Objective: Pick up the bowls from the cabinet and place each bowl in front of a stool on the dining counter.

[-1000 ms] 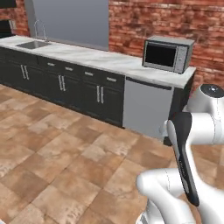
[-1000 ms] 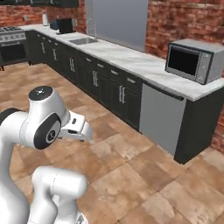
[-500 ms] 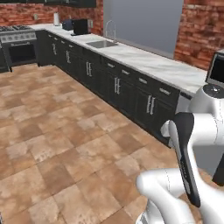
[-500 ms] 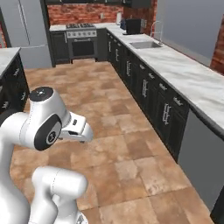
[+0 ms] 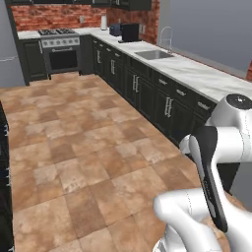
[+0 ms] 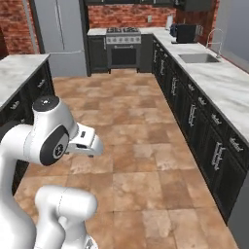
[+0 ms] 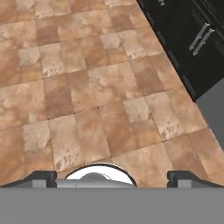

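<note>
The gripper [image 7: 112,177] hangs above the terracotta tile floor [image 7: 87,96], facing down. Its fingers [image 7: 41,177] are spread to full width, one at each lower corner of the hand view, with nothing between them.

In the right base view the white arm [image 6: 46,141] is folded close to the base, over bare floor. A marble worktop [image 6: 221,85] over black base cabinets [image 6: 204,136] with short silver handles runs along the right side and carries a sink [image 6: 197,58] with a faucet. A stove [image 6: 123,46] stands at the far wall; a grey refrigerator [image 6: 61,34] stands to its left. A marble counter [image 6: 14,70] edge shows at the left. The bowls and stools cannot be located in these views.
</note>
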Robot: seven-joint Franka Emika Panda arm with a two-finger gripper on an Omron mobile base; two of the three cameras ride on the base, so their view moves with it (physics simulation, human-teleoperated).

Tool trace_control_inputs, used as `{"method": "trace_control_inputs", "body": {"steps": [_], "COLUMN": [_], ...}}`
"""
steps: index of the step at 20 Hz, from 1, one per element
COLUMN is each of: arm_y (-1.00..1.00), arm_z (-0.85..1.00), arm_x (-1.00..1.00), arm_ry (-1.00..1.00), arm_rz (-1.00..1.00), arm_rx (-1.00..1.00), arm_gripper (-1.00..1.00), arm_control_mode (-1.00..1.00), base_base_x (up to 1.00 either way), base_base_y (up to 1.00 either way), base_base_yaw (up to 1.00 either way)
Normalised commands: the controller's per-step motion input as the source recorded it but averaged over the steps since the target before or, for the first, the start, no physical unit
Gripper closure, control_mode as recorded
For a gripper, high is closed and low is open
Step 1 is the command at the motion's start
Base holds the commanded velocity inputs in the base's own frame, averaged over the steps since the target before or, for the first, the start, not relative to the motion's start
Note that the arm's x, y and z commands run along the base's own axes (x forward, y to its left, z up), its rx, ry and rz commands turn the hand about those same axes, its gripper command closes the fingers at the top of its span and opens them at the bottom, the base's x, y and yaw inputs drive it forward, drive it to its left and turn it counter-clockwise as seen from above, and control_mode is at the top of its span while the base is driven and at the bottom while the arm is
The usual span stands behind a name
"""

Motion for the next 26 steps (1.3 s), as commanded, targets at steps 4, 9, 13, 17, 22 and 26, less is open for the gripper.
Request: {"method": "trace_control_inputs", "body": {"steps": [4,9,13,17,22,26], "arm_y": [0.00,0.00,0.00,0.00,0.00,0.00], "arm_z": [0.00,0.00,0.00,0.00,0.00,0.00], "arm_x": [0.00,0.00,0.00,0.00,0.00,0.00], "arm_ry": [0.00,0.00,0.00,0.00,0.00,0.00], "arm_rz": [0.00,0.00,0.00,0.00,0.00,0.00], "arm_rx": [0.00,0.00,0.00,0.00,0.00,0.00], "arm_gripper": [-1.00,-1.00,-1.00,-1.00,-1.00,-1.00], "arm_control_mode": [1.00,1.00,1.00,1.00,1.00,1.00], "base_base_x": [1.00,1.00,1.00,1.00,1.00,1.00], "base_base_y": [0.30,0.25,0.27,0.19,0.07,0.18], "base_base_yaw": [0.16,0.10,0.01,0.01,0.00,-0.01]}}
